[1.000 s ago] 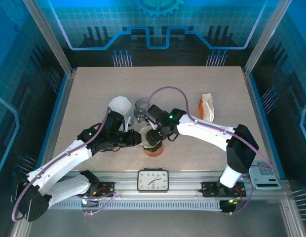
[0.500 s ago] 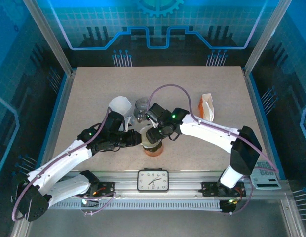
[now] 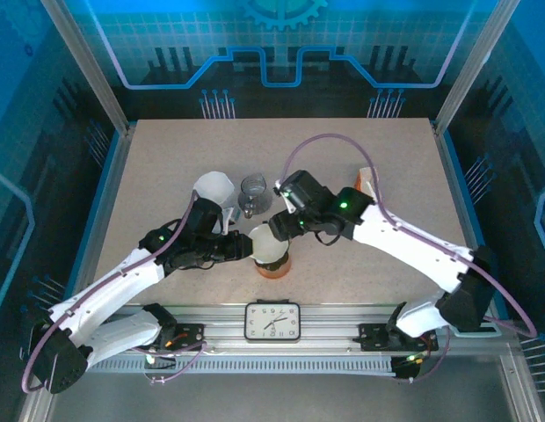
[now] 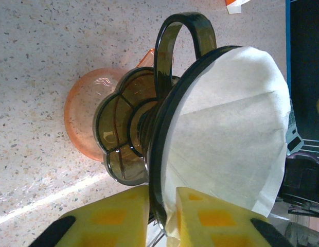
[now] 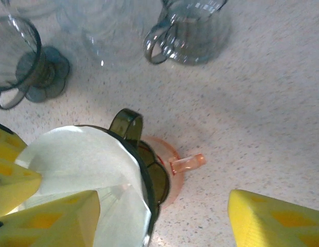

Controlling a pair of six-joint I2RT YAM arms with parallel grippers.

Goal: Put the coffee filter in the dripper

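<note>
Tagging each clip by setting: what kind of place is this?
Probably a robot test cell in a lab, not a kitchen: an aluminium frame with blue circuit-pattern panels encloses the speckled table, and a clock sits on the front rail.

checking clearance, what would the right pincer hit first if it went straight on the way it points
Probably the white paper filter sitting in the dark translucent plastic dripper, just ahead of one finger of the right pincer; depth is hard to judge.
</note>
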